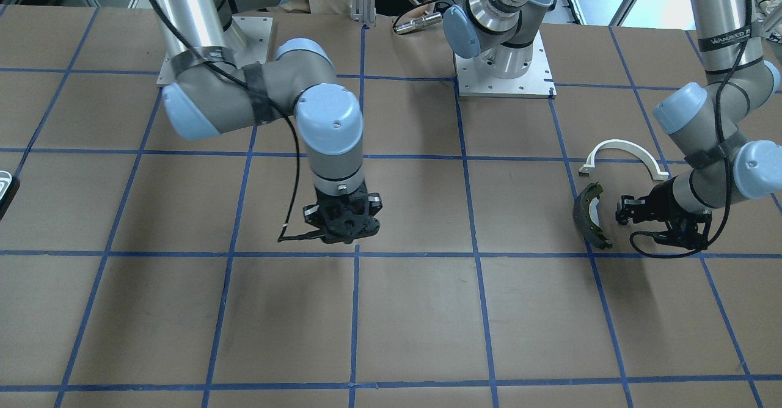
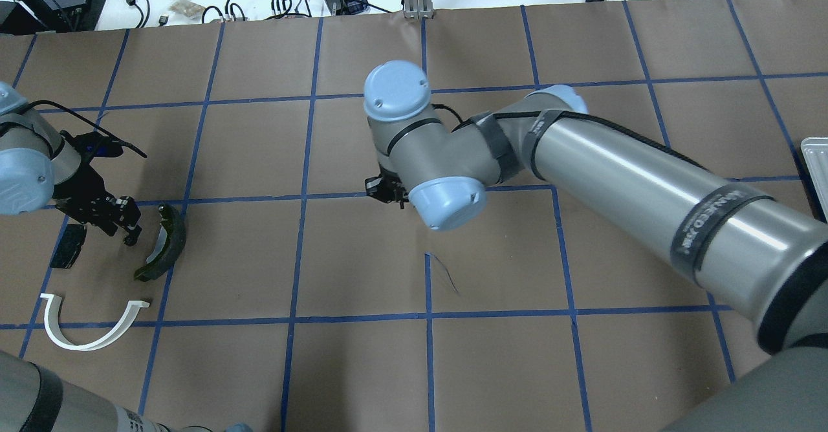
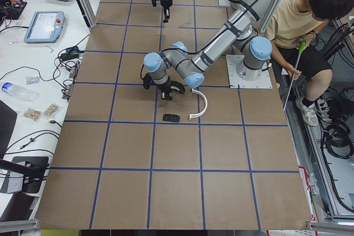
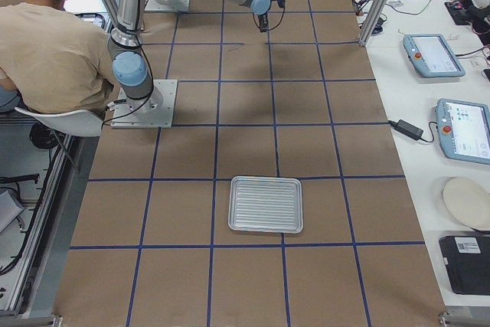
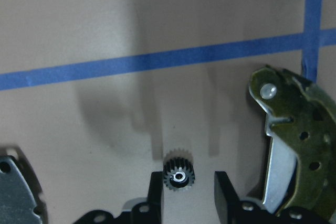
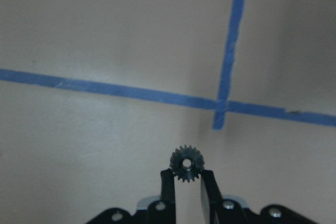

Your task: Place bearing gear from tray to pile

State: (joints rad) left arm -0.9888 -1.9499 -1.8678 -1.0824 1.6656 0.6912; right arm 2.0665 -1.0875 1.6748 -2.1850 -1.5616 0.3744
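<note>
Left gripper (image 5: pixel 189 184): jaws moderately open, wider than the small black toothed loose gear (image 5: pixel 178 174) between them. The loose gear sits against one finger (image 5: pixel 155 192), with a clear gap to the other finger. Cannot tell if it rests on the table (image 1: pixel 427 310) or hangs. The brake shoe (image 5: pixel 299 140), olive and dark, lies just beside that gripper, not touching it.

In the overhead view the left gripper (image 2: pixel 126 225) is at the pile: the brake shoe (image 2: pixel 165 244) is just beside it, the black pad (image 2: pixel 68 246) is on its other side, and the white arc (image 2: pixel 90 328) is a bit further off. Pile parts are apart from each other.

Right gripper (image 6: pixel 186 177): jaws narrow, pinching the held gear (image 6: pixel 186 163) at the fingertips, teeth sticking out above them. It hangs over mid table near a blue tape crossing (image 6: pixel 220 106), well apart from the pile. From the front the right gripper (image 1: pixel 348 231) points straight down.

The ribbed metal tray (image 4: pixel 266 204) is at the table's far right end, well apart from both grippers.

Writing: a black strap (image 1: pixel 727 38) on the left arm has white letters, roughly "WANJEED". The same strap lettering (image 2: pixel 711 218) is on the right arm, hard to read.
</note>
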